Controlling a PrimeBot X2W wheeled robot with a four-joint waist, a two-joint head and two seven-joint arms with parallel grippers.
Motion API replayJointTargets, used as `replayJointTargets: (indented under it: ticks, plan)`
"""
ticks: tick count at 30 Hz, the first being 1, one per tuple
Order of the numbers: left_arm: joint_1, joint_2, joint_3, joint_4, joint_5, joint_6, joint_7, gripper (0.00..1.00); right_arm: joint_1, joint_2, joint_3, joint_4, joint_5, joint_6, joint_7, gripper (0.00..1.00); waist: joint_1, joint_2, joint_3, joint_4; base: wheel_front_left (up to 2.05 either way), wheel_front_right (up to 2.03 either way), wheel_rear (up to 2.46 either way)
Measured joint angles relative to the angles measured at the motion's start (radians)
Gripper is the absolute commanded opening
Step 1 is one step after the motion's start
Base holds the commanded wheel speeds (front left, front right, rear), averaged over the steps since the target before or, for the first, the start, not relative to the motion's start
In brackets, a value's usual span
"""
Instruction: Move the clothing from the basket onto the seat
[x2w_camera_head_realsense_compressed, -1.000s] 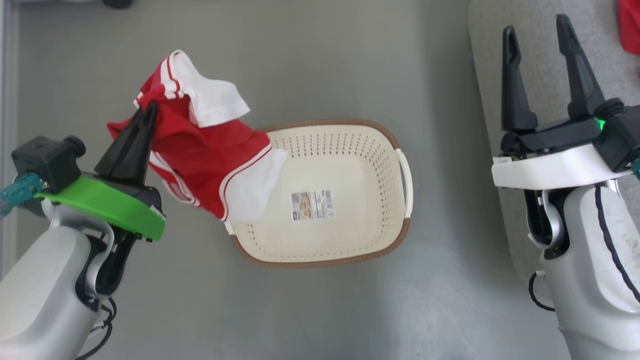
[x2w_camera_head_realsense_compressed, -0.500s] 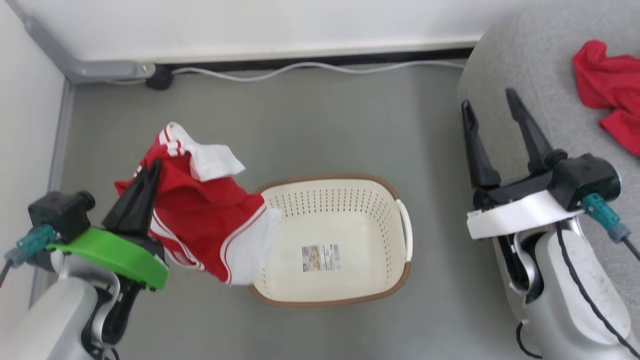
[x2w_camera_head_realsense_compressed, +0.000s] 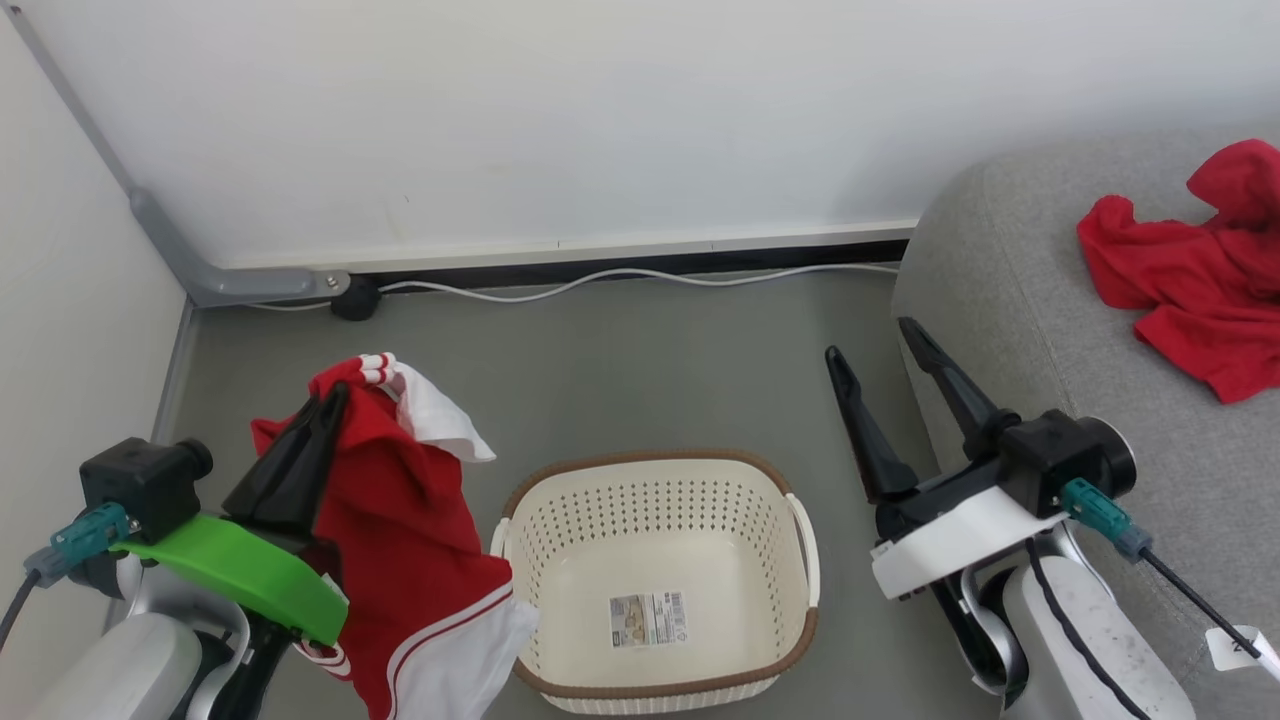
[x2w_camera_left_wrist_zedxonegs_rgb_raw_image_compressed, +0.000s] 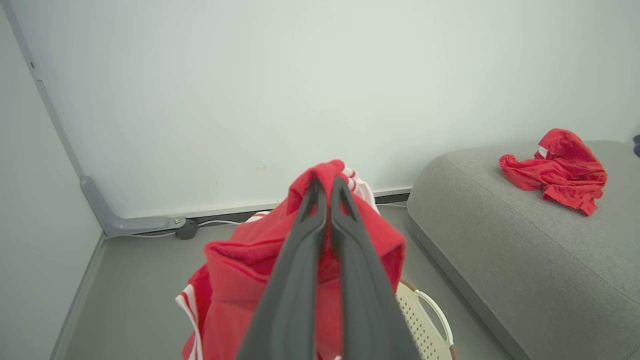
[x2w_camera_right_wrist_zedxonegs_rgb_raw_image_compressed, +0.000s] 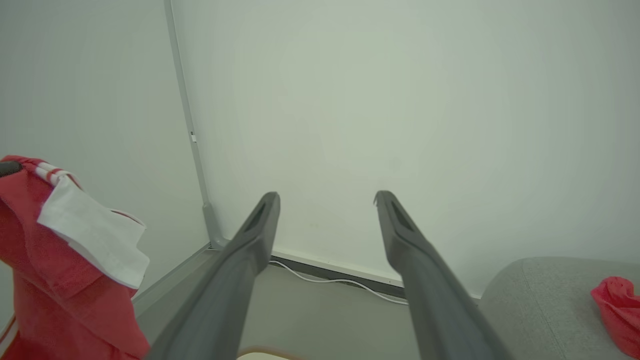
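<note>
Basket (x2w_camera_head_realsense_compressed: 655, 462) stands on the floor (x2w_camera_head_realsense_compressed: 640, 360) in the head view, left gripper (x2w_camera_head_realsense_compressed: 335, 397) pinched on the striped garment (x2w_camera_head_realsense_compressed: 410, 540) just beside it; left wrist view: plain red garment (x2w_camera_left_wrist_zedxonegs_rgb_raw_image_compressed: 555, 170) (crumpled) lies on the sofa (x2w_camera_left_wrist_zedxonegs_rgb_raw_image_compressed: 500, 240); right wrist view: right gripper (x2w_camera_right_wrist_zedxonegs_rgb_raw_image_compressed: 327, 195) spread wide, empty.

Grey floor (x2w_camera_head_realsense_compressed: 640, 380) under the basket (x2w_camera_head_realsense_compressed: 655, 505) and a white cable (x2w_camera_head_realsense_compressed: 620, 271); plain red garment (x2w_camera_head_realsense_compressed: 1190, 290) on the sofa (x2w_camera_head_realsense_compressed: 1000, 290)

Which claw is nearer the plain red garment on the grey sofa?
Right. The right claw hangs open beside the light-grey fabric sofa bearing the plain bright red garment; the left claw, shut on the red-and-white striped garment, is across the cream perforated plastic basket.
</note>
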Motion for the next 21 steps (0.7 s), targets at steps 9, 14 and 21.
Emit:
replayJointTargets:
  ticks: [9,14,21]
  plan:
    - [-0.024,0.014,-0.039,-0.144,0.039,0.006,0.053,0.00,0.005,0.009,0.115,-0.006,0.000,0.027,0.000,1.00,0.0000,0.0000,-0.049,0.015,0.00,0.00,0.00]
    - [-0.088,-0.005,-0.087,-0.206,0.062,-0.011,0.096,0.00,-0.017,0.013,0.228,-0.005,0.000,0.044,0.002,1.00,0.0000,0.0000,-0.052,0.028,0.00,0.00,0.00]
    - [-0.121,-0.053,-0.167,-0.250,0.071,-0.026,0.158,0.00,-0.053,0.015,0.329,0.002,0.010,0.053,0.010,1.00,0.0000,0.0000,-0.052,0.028,0.00,0.00,0.00]
